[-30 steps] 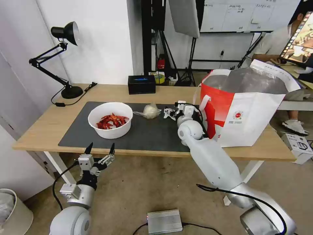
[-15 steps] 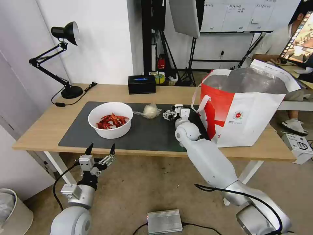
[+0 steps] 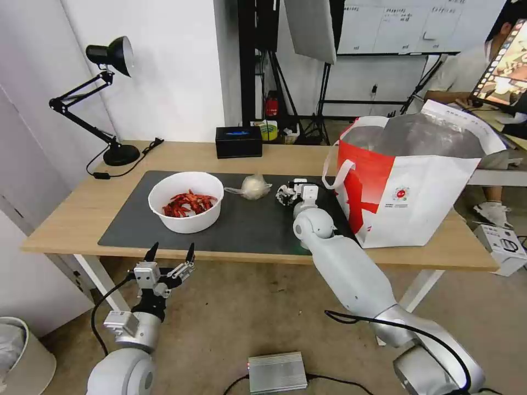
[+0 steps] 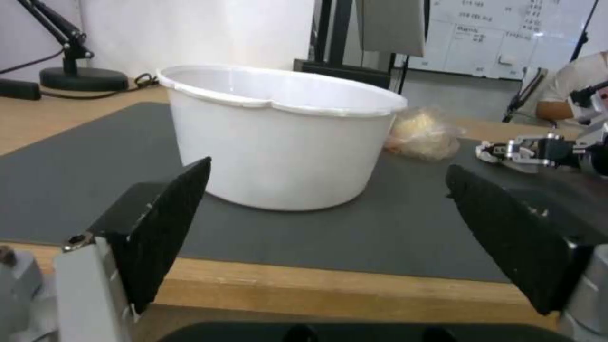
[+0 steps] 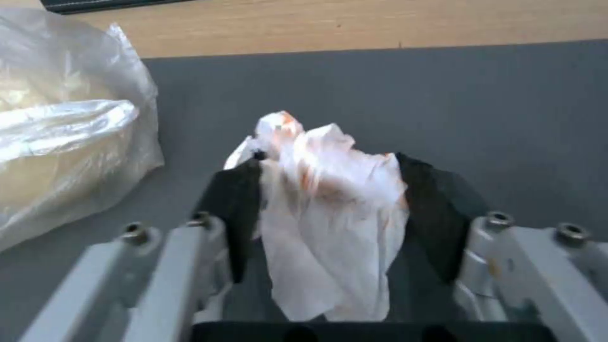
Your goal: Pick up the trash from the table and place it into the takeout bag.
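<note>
Crumpled white tissue (image 5: pixel 329 209) pinched between right gripper (image 3: pixel 284 193) fingers over the dark mat (image 3: pixel 247 222), its lower part visible between them, knotted bag (image 3: pixel 251 186) just beside, takeout bag (image 3: pixel 409 186) near, left gripper (image 3: pixel 169 258) fingers spread below the counter (image 3: pixel 71 214) edge.

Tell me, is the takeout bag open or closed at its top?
Open. The takeout bag stands upright on the table, its mouth spread wide so the silver lining shows inside.

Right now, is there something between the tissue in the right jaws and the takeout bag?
Nothing visible blocks the way. The right gripper holds the crumpled tissue over the dark mat, and the takeout bag stands open just beside it. Only the bag's tall red wall must be cleared.
</note>
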{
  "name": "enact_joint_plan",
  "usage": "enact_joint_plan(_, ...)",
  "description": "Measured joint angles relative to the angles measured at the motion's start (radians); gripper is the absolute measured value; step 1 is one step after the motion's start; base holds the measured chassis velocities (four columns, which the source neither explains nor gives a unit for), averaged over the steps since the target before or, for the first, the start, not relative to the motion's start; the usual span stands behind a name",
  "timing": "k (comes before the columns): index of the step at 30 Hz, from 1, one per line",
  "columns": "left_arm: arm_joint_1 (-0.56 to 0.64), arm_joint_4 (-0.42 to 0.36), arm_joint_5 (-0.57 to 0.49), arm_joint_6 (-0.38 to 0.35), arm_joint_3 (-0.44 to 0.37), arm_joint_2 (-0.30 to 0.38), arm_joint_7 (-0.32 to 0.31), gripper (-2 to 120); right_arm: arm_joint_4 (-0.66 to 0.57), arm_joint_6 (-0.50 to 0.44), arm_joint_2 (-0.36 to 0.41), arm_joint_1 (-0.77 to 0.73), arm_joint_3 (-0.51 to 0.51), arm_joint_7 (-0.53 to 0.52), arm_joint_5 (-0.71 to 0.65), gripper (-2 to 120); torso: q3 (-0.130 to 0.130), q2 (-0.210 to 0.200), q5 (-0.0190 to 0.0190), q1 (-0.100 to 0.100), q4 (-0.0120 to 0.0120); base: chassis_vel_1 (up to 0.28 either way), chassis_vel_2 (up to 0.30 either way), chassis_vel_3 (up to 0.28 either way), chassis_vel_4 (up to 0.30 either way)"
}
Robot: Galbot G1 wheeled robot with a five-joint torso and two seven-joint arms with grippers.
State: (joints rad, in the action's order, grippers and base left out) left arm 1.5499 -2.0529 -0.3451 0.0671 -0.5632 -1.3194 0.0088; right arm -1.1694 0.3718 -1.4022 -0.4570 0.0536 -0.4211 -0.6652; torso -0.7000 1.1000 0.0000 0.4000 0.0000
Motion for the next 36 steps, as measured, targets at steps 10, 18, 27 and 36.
enact_joint_plan(10, 0.005, 0.0, 0.008, 0.002, -0.002, -0.012, 0.004, 100, -0.012, 0.003, -0.004, -0.013, -0.015, -0.01, -0.016, 15, 0.0, 0.0, 0.0, 0.0, 0.0, 0.0, 0.0, 0.0, 0.0)
enact_joint_plan(18, -0.002, -0.007, -0.001, 0.002, -0.018, -0.005, 0.005, 100, -0.037, 0.002, 0.002, -0.031, -0.016, -0.019, -0.021, 0, 0.0, 0.0, 0.0, 0.0, 0.0, 0.0, 0.0, 0.0, 0.0)
enact_joint_plan(27, 0.004, -0.013, -0.003, 0.002, -0.02, -0.005, 0.004, 100, -0.093, -0.03, 0.03, -0.055, -0.008, -0.021, -0.024, 0, 0.0, 0.0, 0.0, 0.0, 0.0, 0.0, 0.0, 0.0, 0.0)
enact_joint_plan(36, 0.007, -0.013, -0.005, 0.002, -0.02, -0.002, 0.004, 100, -0.277, -0.086, 0.119, -0.116, 0.022, 0.038, -0.021, 0, 0.0, 0.0, 0.0001, 0.0, 0.0, 0.0, 0.0, 0.0, 0.0)
